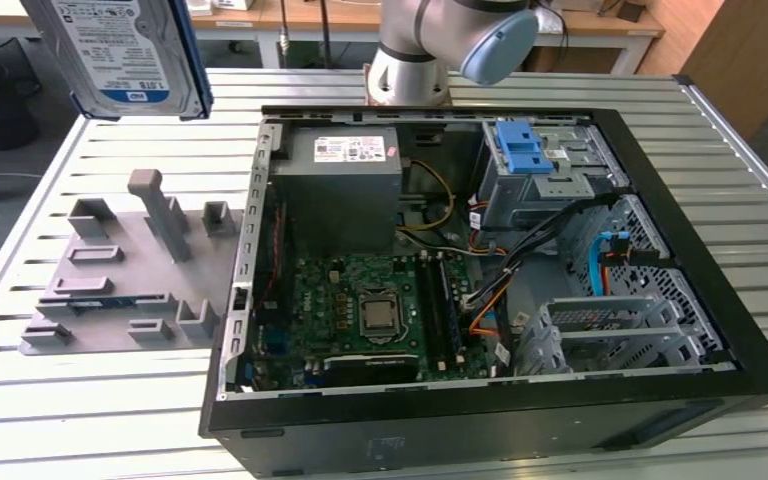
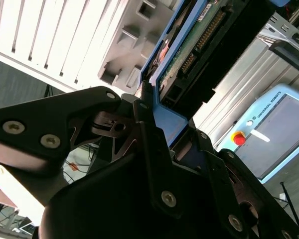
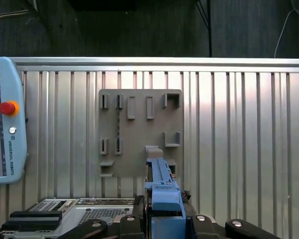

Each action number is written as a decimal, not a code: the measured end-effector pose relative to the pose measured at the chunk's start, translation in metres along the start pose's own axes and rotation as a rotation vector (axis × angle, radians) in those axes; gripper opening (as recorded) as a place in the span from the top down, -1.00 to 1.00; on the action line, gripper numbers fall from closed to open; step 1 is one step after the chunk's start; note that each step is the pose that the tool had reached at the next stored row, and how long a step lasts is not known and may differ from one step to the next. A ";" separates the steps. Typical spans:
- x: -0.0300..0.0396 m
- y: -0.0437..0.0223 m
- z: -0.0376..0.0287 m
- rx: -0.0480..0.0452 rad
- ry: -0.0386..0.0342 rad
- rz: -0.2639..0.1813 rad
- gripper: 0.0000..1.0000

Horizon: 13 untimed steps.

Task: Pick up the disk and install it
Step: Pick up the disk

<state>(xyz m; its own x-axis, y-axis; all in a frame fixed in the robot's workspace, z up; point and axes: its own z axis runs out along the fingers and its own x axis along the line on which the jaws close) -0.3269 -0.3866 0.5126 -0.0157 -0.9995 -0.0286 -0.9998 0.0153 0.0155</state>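
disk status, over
Tool shut on disk. Disk aloft above the table, at the exterior view's left. Grey fixture under it, open case alongside.

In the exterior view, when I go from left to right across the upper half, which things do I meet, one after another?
disk → grey power supply box → blue latch of the drive cage
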 end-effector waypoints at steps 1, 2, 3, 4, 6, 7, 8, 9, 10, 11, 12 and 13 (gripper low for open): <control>0.0005 -0.0013 0.0000 -0.0001 0.0000 0.000 0.26; 0.0008 -0.0026 0.0000 0.0001 -0.0001 0.000 0.26; 0.0012 -0.0048 -0.0001 0.0000 0.0000 0.000 0.26; 0.0014 -0.0069 -0.0001 0.0000 0.0000 0.000 0.26; 0.0017 -0.0114 -0.0002 0.0001 0.0000 0.000 0.26; 0.0018 -0.0135 -0.0002 0.0001 0.0000 0.000 0.26; 0.0019 -0.0155 -0.0003 0.0000 0.0000 0.000 0.26; 0.0020 -0.0173 -0.0003 0.0000 0.0000 0.000 0.26; 0.0021 -0.0191 -0.0003 0.0000 0.0000 0.000 0.26; 0.0021 -0.0206 -0.0004 0.0000 0.0000 0.000 0.26; 0.0021 -0.0217 -0.0003 0.0000 -0.0001 0.000 0.26; 0.0021 -0.0229 -0.0003 0.0001 -0.0001 0.000 0.26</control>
<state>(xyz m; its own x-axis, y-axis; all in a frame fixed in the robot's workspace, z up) -0.3040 -0.3891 0.5126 -0.0158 -0.9995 -0.0287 -0.9998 0.0153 0.0154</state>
